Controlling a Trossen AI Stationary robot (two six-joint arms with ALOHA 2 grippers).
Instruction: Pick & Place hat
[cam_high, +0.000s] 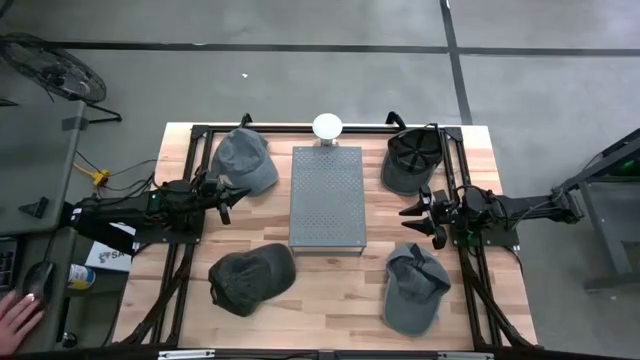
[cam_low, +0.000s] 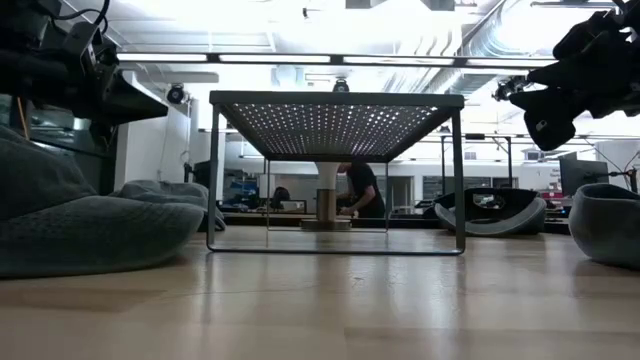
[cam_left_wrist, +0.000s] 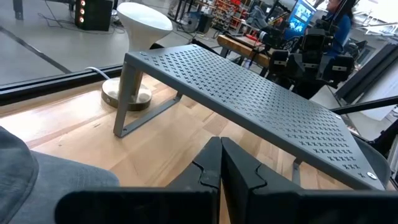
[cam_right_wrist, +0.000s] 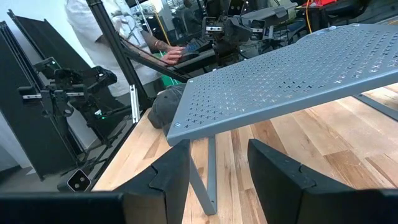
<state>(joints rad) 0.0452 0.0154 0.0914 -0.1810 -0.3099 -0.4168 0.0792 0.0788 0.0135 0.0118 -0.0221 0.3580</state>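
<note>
Four caps lie on the wooden table around a grey perforated stand (cam_high: 327, 197). A grey cap (cam_high: 243, 160) sits at the far left and a dark cap (cam_high: 412, 160) lies upside down at the far right. A dark grey cap (cam_high: 250, 278) sits near left, a grey cap (cam_high: 413, 290) near right. My left gripper (cam_high: 228, 197) hovers left of the stand, shut (cam_left_wrist: 221, 165), with the far-left grey cap (cam_left_wrist: 37, 180) just beside it. My right gripper (cam_high: 415, 220) hovers right of the stand, open (cam_right_wrist: 217, 168), between the two right-hand caps. Both hang above the tabletop in the low view.
A white round-topped object (cam_high: 327, 127) stands at the table's far edge behind the stand. Black frame rails (cam_high: 190, 250) run along both sides of the table. A person's hand (cam_high: 15, 315) rests off the table's near left. People work in the room beyond (cam_low: 358, 190).
</note>
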